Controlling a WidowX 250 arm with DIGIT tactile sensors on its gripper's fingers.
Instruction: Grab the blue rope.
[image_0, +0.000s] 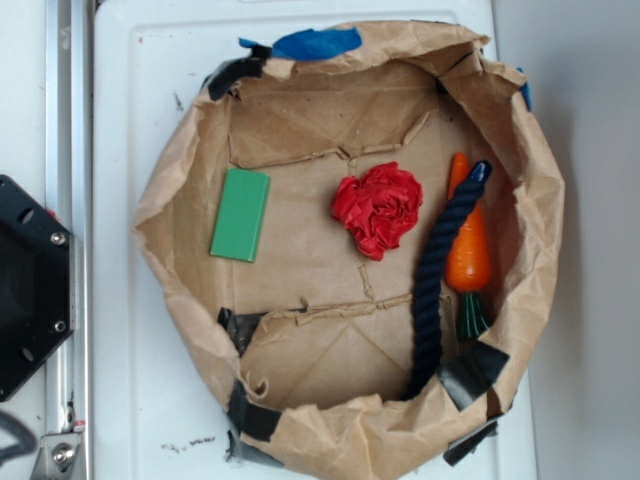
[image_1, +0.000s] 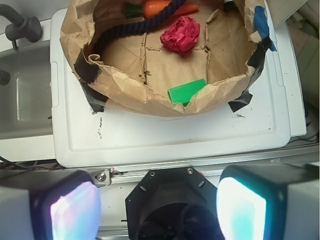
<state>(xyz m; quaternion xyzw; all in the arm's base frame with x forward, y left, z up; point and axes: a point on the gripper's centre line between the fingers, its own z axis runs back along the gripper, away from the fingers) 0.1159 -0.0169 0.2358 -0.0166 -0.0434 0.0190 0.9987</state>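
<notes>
Gripper (image_1: 157, 210) pads, spread and empty, sit outside the paper bowl (image_1: 150, 97); rope (image_0: 437, 280) lies at its far side against the carrot (image_0: 468, 250), long axis crosswise to the approach.

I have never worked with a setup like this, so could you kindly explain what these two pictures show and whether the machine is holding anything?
It is a small robot arm. One picture looks straight down from above; the other comes from a camera on the arm's wrist, so its open pincer shows as two blurred pads below, holding nothing. On a white tray sits a brown paper bowl. Inside lie the blue rope, which it is meant to grab, touching an orange carrot toy, plus a red crumpled ball and a green block.
</notes>
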